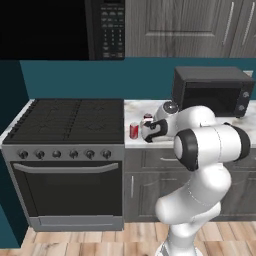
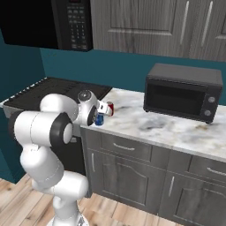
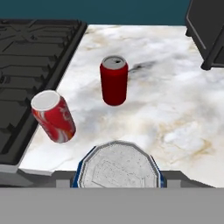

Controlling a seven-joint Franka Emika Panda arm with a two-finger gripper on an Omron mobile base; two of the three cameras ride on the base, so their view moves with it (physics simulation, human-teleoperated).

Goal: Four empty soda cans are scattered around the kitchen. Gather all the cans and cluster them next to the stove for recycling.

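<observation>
My gripper (image 3: 119, 177) is shut on a blue soda can (image 3: 118, 168), whose silvery top fills the bottom of the hand view. It sits low over the marble counter's front edge, just right of the stove (image 3: 30, 57). Beyond it, one red can (image 3: 114, 81) stands upright on the counter. A second red can (image 3: 54, 116) stands right at the stove's edge. From the left base view the gripper (image 1: 150, 131) is beside the red can (image 1: 134, 130) next to the stove (image 1: 70, 120). The right base view shows the blue can (image 2: 99, 120) under the hand (image 2: 100, 114).
A boxy black countertop microwave (image 1: 212, 90) stands at the back right of the marble counter (image 2: 167, 128). A keypad microwave (image 1: 105, 27) hangs above the stove. Grey cabinets (image 2: 132, 17) run above, and drawers sit below the counter.
</observation>
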